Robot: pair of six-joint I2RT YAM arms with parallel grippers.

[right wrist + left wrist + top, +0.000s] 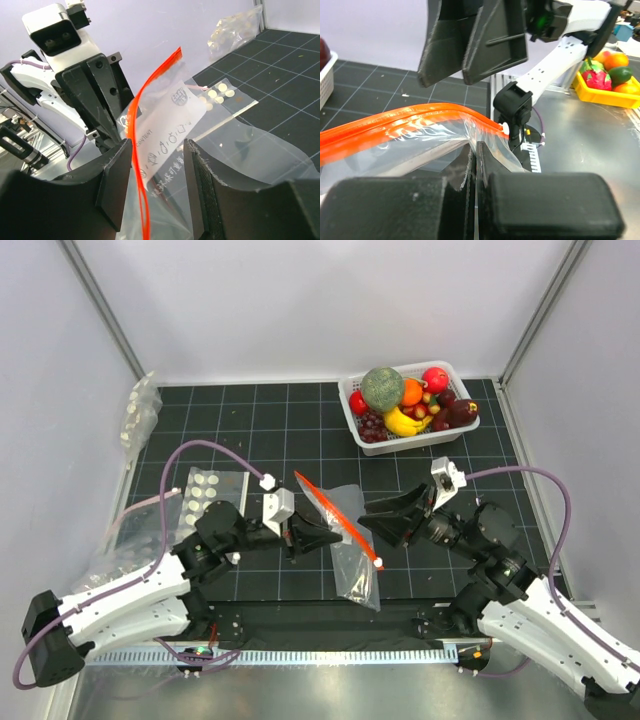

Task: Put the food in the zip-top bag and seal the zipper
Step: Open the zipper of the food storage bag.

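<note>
The clear zip-top bag (350, 540) hangs above the mat between the two arms, its red-orange zipper (335, 515) running diagonally. My left gripper (322, 537) is shut on the bag's plastic just below the zipper (395, 122), with the film pinched between its pads (500, 165). My right gripper (155, 185) is open, both fingers still to the right of the zipper (142, 110), not clamped on it. The food stays in the white basket (452, 430): red balls (435, 378) and an orange ball (411, 391).
The basket at the back right also holds a green melon-like ball (382, 388), a banana (400, 423) and dark fruit. Clear bags of white discs (212, 492) lie at the left, more (140, 412) against the left wall. A yellow tray (605, 95) sits beyond the table.
</note>
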